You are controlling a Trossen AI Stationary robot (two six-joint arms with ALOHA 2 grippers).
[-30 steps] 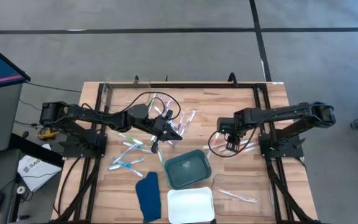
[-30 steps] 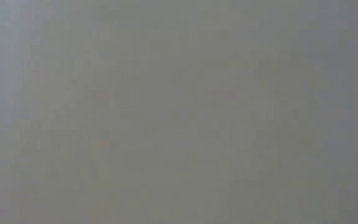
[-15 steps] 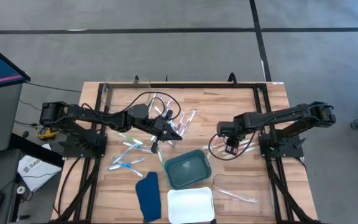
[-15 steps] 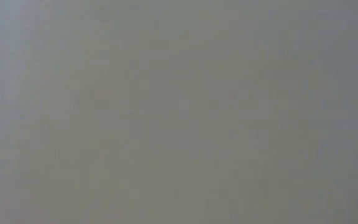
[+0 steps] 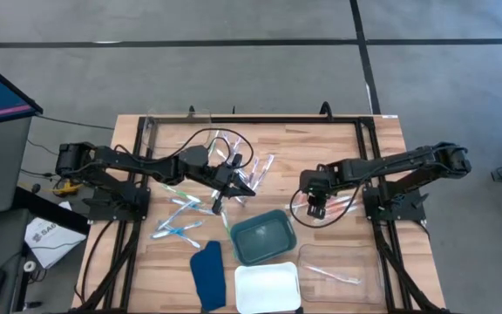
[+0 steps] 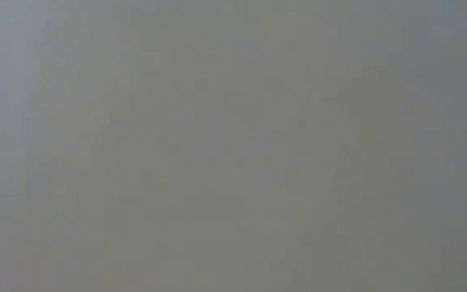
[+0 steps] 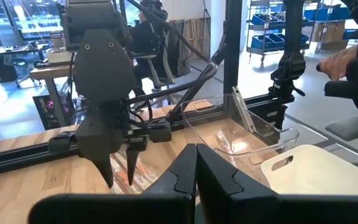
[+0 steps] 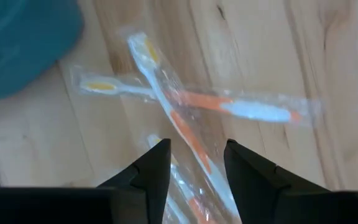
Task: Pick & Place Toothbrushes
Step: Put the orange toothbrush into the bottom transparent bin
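The wooden table (image 5: pixel 338 148) carries a dark green tray (image 5: pixel 262 236) just beside the right gripper (image 5: pixel 315 208), on its inner side, with a white tray (image 5: pixel 267 288) and a clear tray (image 5: pixel 342 266) nearer the front edge; a dark blue cloth (image 5: pixel 207 275) lies beyond the white tray, toward the left arm's side. One toothbrush (image 5: pixel 331 275) lies inside the clear tray. The low view is a blank grey and shows nothing.

Directly under the right gripper lie orange toothbrushes (image 8: pixel 194 102) in clear wrappers, crossed over one another on the bare wood, with the green tray's corner (image 8: pixel 23 43) close by. Nothing stands between the fingers (image 8: pixel 151 168) and the wrappers.

Since a second ago the right gripper has slid a little toward the table's middle and the green tray (the left arm has not moved at all).

The right arm reaches in from its base, wrist bent down, its fingers partly apart and holding nothing, poised above the orange pair. The left arm stretches across toward the centre; its gripper (image 5: pixel 234 185) is closed, fingers pressed together, empty as far as its wrist view shows. More toothbrushes (image 5: pixel 177 222) in blue and green lie scattered beside and behind it, others (image 5: pixel 260 166) just ahead.
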